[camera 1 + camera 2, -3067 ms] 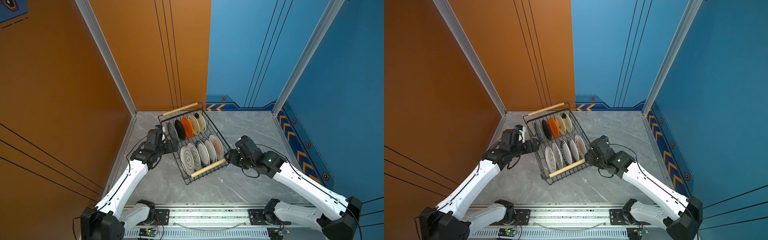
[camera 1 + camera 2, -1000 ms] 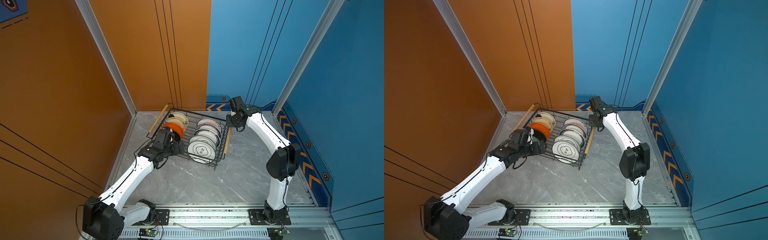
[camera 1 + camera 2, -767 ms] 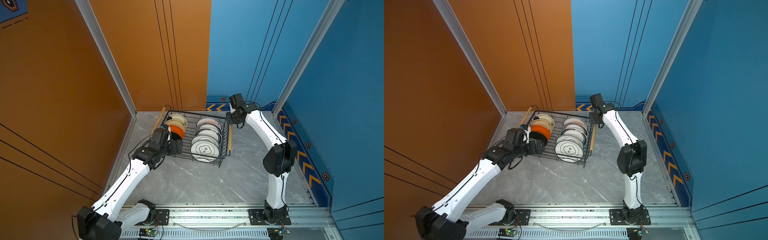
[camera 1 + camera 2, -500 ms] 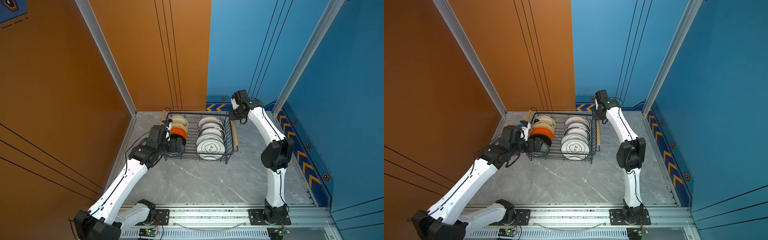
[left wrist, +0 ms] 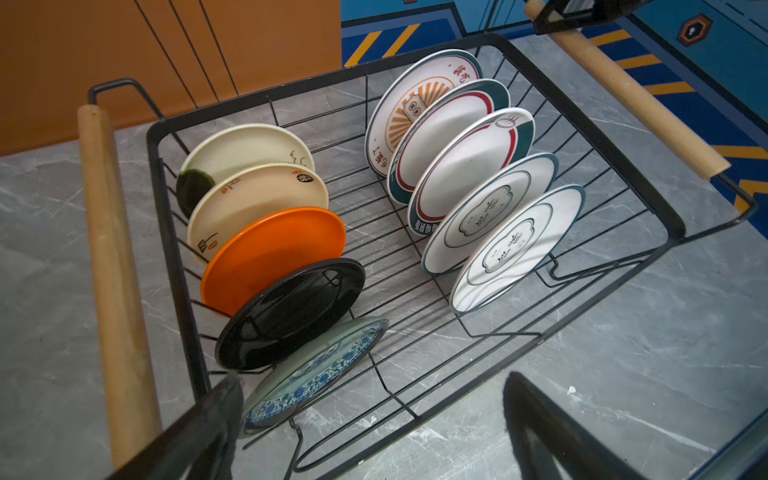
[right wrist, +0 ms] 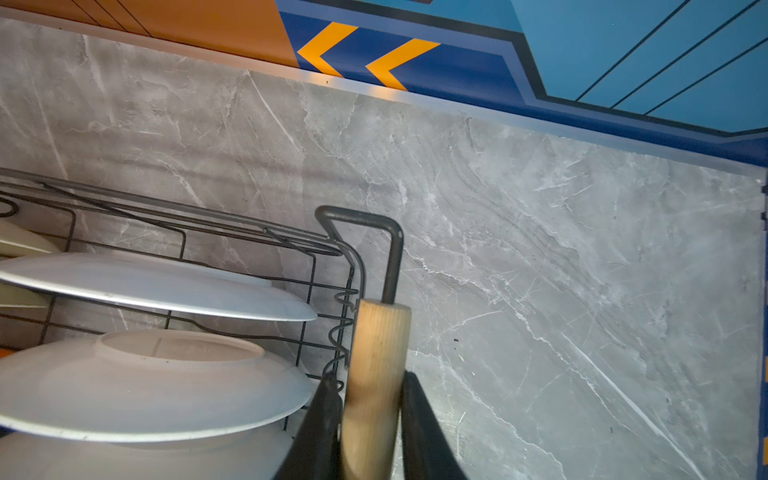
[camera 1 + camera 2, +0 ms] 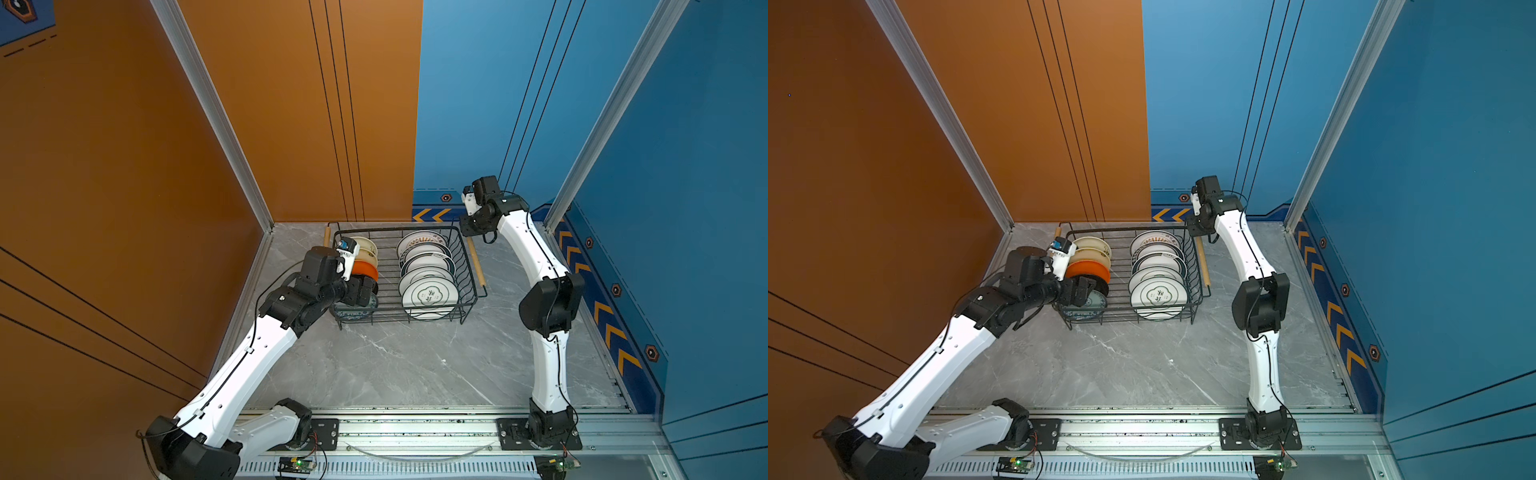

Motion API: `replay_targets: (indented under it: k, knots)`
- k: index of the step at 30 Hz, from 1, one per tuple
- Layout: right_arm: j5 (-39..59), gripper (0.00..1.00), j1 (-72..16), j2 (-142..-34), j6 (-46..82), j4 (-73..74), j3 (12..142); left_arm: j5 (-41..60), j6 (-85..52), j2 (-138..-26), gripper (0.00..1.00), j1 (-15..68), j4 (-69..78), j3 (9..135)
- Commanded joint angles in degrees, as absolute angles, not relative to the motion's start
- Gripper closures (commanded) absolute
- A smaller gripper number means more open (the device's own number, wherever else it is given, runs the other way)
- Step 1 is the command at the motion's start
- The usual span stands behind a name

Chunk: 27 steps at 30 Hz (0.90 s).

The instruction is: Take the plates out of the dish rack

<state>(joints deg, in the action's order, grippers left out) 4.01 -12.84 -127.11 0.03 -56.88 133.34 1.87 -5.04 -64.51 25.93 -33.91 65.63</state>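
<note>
While the dish rack (image 7: 395, 229) lay slanted three seconds ago, I now see it square to the back wall on the marble table (image 7: 415, 365), all ten plates (image 5: 519, 245) standing in two rows. Chinese characters mark several; I cannot read them. The left wrist view shows the left gripper (image 5: 370, 380) spread wide by the blue-patterned plate (image 5: 316, 374); only the right wrist view shows the right gripper (image 6: 369, 380) pinching the wooden handle (image 6: 380, 328).
</note>
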Motion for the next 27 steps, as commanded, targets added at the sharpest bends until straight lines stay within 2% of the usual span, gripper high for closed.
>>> replay_targets:
  k: [1, 10, 16, 17, 19, 27]
  knots:
    - [8.21, 0.63, -11.41, -127.75, -0.65, -60.3, 134.47, 3.42, -1.4, -66.7, 0.02, 28.18, -32.85, 67.48]
    - [9.9, 0.38, -10.98, -125.64, -0.02, -60.12, 134.22, 1.0, 2.31, -68.75, 0.02, 33.39, -29.97, 68.54]
    - [12.22, 0.24, -10.13, -121.48, 0.62, -59.52, 131.32, -0.95, 10.88, -69.43, 0.02, 39.47, -28.65, 68.7]
    - [12.13, 0.2, -10.12, -120.39, 0.69, -59.14, 130.29, -2.06, 13.12, -69.35, 0.02, 41.02, -27.54, 67.9]
    - [12.38, 0.0, -9.85, -118.37, 0.86, -58.35, 128.04, -2.25, 15.2, -69.08, 0.02, 42.68, -25.07, 66.56]
    - [13.32, 0.0, -7.5, -105.9, 7.45, -52.24, 113.81, 7.59, 14.04, -72.84, 0.02, 42.74, -22.41, 67.84]
